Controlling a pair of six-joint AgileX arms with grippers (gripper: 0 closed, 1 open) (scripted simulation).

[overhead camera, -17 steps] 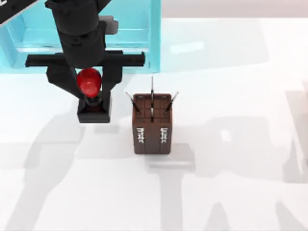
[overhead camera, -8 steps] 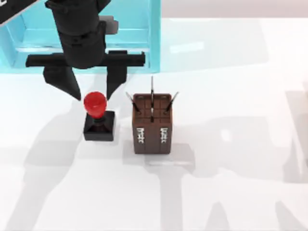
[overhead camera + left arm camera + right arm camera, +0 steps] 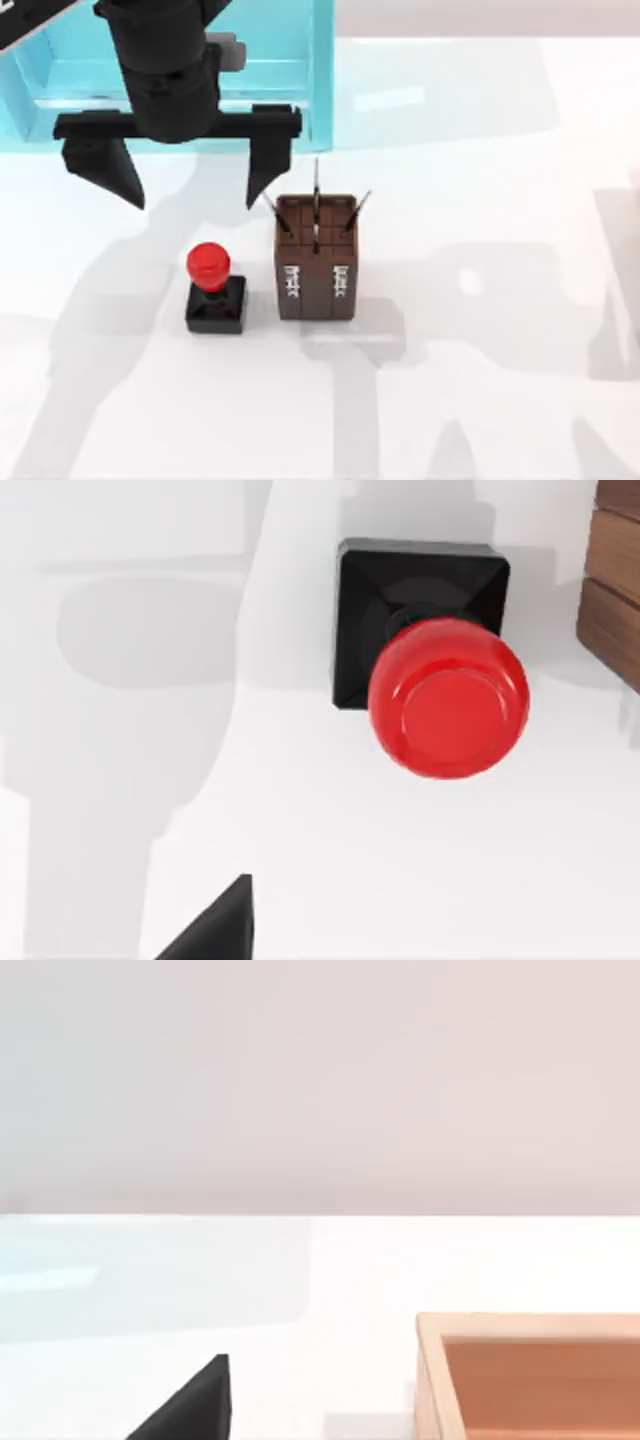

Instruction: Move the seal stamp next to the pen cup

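Observation:
The seal stamp [image 3: 213, 287], a red knob on a black square base, stands upright on the white table just left of the pen cup [image 3: 316, 262], with a small gap between them. The pen cup is a tall brown box with thin dark pens sticking out. My left gripper [image 3: 195, 200] hangs open above and behind the stamp, touching nothing. In the left wrist view the stamp [image 3: 447, 695] sits free below, the brown pen cup [image 3: 615, 590] is at the edge, and one fingertip [image 3: 215, 930] shows. Of my parked right gripper, one fingertip [image 3: 195, 1410] shows, set far to one side.
A large turquoise shelf unit [image 3: 290, 60] stands at the back left, right behind my left gripper. A light wooden box [image 3: 530, 1375] lies near my right gripper. White table stretches to the right and front of the pen cup.
My left gripper let go of the seal stamp, spread its fingers wide and stayed at the same height. The stamp now stands on the table, nearer the front and closer to the pen cup.

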